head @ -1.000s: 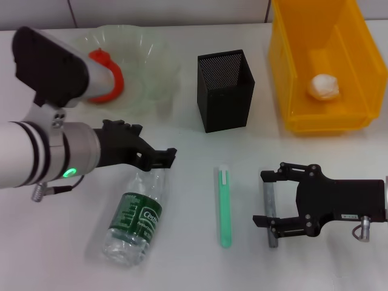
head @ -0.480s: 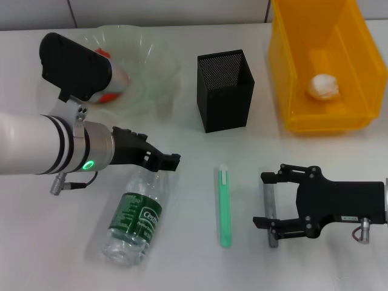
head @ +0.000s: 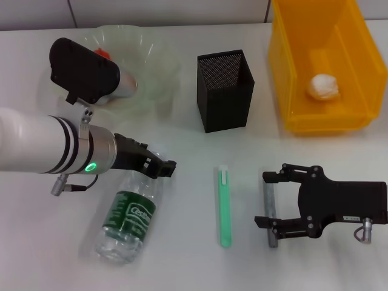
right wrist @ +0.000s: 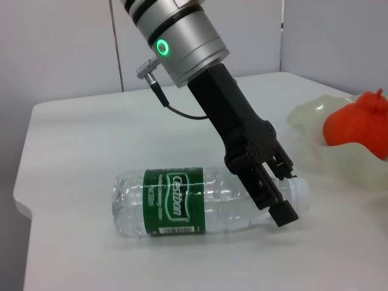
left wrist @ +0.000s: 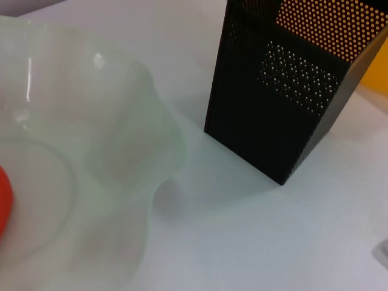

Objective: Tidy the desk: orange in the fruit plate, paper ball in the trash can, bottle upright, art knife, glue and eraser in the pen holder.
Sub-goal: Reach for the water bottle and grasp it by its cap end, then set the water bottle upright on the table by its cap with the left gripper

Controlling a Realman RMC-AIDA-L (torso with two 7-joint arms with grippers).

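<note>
Head view: orange (head: 104,54) lies in fruit plate (head: 159,73), paper ball (head: 323,86) in trash can (head: 291,73). Left claw (head: 162,168) clamps the neck of the lying bottle (head: 128,218); uprighting remains. Right claw (head: 273,203) waits open nearby.

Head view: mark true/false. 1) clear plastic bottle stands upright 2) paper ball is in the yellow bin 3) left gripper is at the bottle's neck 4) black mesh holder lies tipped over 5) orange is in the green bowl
1) False: the clear plastic bottle with a green label lies on its side.
2) True: white crumpled paper ball sits inside the yellow rectangular bin.
3) True: left gripper is at the cap end.
4) False: the black mesh pen holder stands upright.
5) True: red-orange fruit rests in the translucent pale-green wavy bowl.
</note>
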